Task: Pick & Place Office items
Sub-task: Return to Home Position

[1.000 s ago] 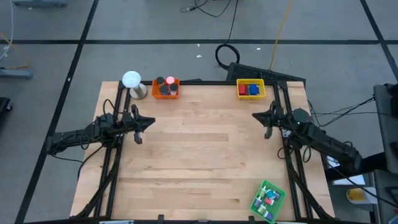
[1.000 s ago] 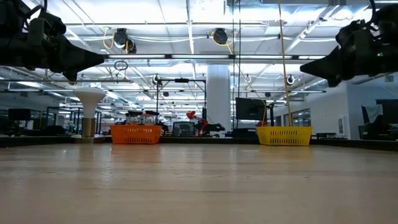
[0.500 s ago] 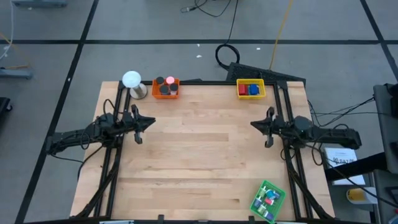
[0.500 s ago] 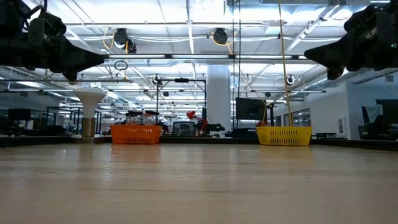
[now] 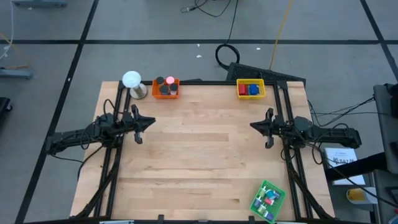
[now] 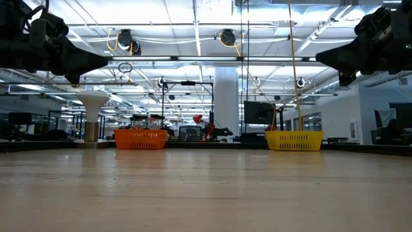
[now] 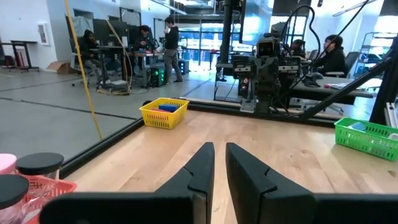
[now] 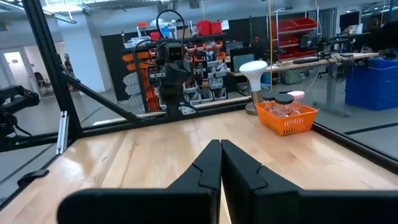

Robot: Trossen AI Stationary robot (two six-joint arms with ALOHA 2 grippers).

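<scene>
The office items lie in three trays. Black-topped jars and a pink-topped one (image 5: 164, 83) sit in the orange tray (image 5: 176, 94) at the far edge. Red and blue blocks (image 5: 250, 89) fill the yellow tray (image 5: 239, 89). Small coloured bits (image 5: 270, 198) lie in the green tray (image 5: 256, 203) at the near right edge. My left gripper (image 5: 149, 122) hovers above the table's left side, pointing right, fingers shut with a thin slit (image 7: 219, 148). My right gripper (image 5: 252, 124) hovers above the right side, pointing left, shut (image 8: 221, 143). Neither holds anything.
A white mushroom-shaped thing on a round base (image 5: 132, 81) stands at the far left corner beside the orange tray. Bare wood (image 5: 199, 155) spreads between the two arms. Both grippers hang well above the tabletop (image 6: 206, 193). People sit at desks in the room behind (image 7: 93, 43).
My right arm swung until it lay level across the table's right side. Its gripper shifted a little toward the near edge, rose slightly and turned toward the table's left. It has been still for the last half second. The left arm kept still.
</scene>
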